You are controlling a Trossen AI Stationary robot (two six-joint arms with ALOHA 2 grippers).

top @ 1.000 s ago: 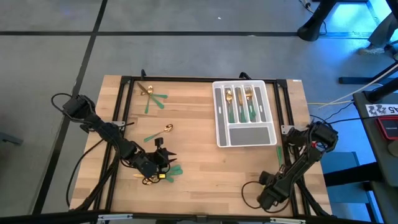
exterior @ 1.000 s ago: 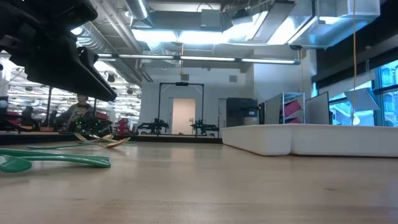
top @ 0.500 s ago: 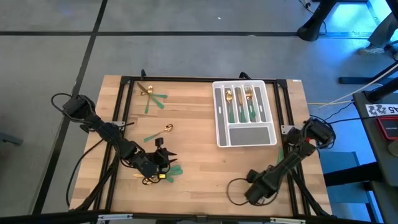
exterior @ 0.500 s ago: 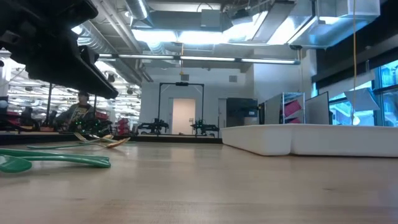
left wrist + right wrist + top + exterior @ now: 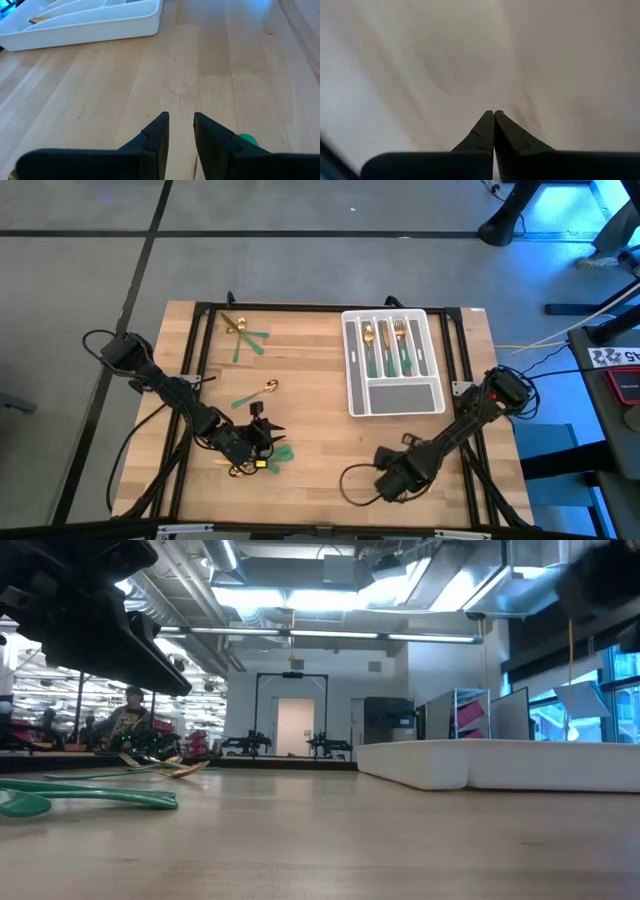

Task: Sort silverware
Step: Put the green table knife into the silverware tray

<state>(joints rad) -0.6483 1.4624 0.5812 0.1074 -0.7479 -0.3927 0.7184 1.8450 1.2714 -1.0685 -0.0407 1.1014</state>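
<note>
Honestly, I read no labels anywhere; my left claw (image 5: 262, 430) hovers slightly parted beside green-handled silverware (image 5: 275, 456) on the counter (image 5: 320, 430), right claw (image 5: 493, 125) pressed together.

The left gripper (image 5: 181, 131) hovers slightly parted over bare wooden table (image 5: 150, 75); white tray (image 5: 100, 22) lies beyond.
</note>
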